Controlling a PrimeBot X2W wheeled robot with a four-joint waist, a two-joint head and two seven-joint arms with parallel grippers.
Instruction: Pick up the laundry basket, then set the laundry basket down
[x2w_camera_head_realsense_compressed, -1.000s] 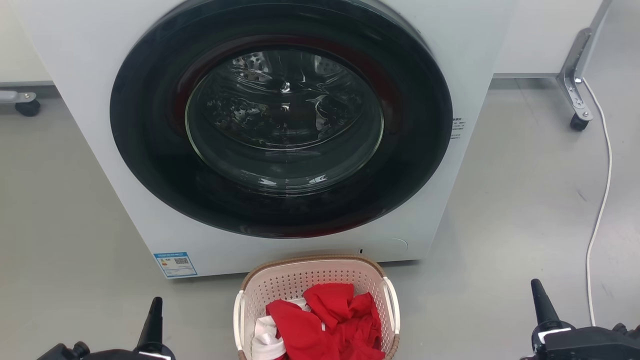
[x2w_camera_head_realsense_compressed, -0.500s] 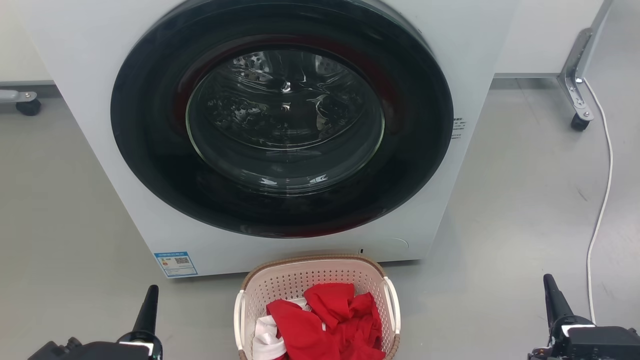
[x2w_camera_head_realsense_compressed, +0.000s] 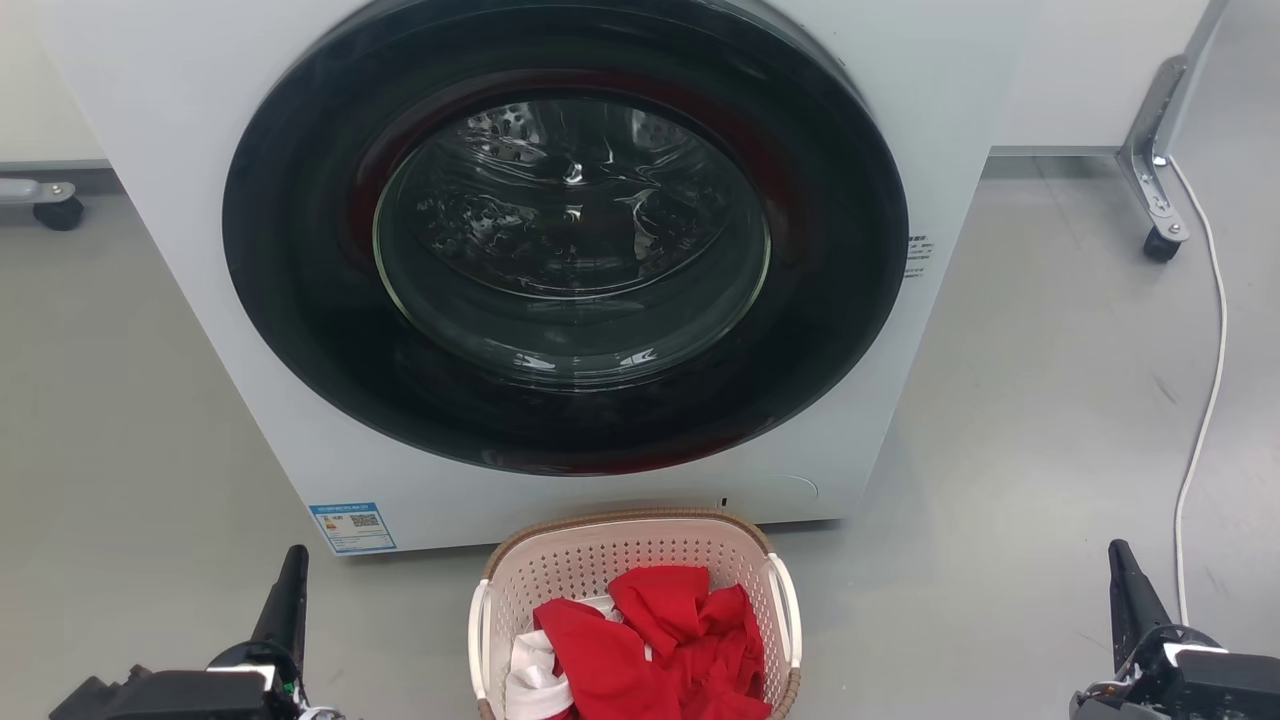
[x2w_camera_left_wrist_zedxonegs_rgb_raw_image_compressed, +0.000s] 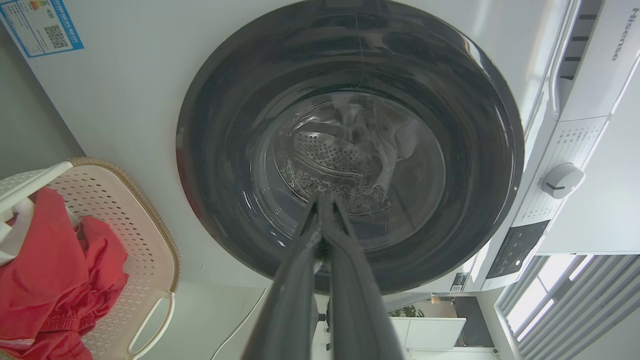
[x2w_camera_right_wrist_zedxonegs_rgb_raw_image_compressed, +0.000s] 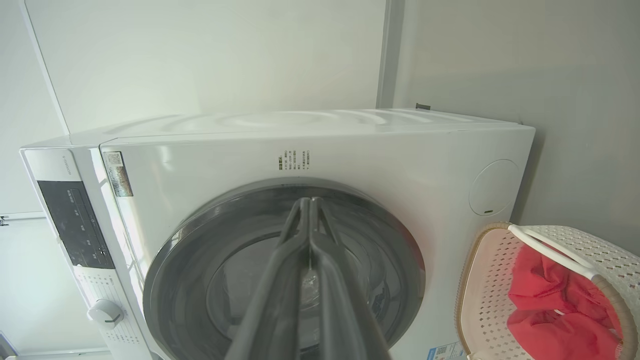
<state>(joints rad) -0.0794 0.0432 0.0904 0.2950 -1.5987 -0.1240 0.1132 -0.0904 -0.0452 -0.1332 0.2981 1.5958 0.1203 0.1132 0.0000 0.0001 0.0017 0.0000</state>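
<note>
Flanking the laundry basket (x2w_camera_head_realsense_compressed: 600, 558), left fingers (x2w_camera_head_realsense_compressed: 285, 600) and right fingers (x2w_camera_head_realsense_compressed: 1128, 592) hover apart.

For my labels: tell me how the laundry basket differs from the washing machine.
The laundry basket is far smaller than the washing machine. The basket is cream, perforated, brown-rimmed; the machine is smooth white with a dark round door. The basket is open-topped and holds red and white clothes; the machine's door is shut. Both stand on the grey floor.
</note>
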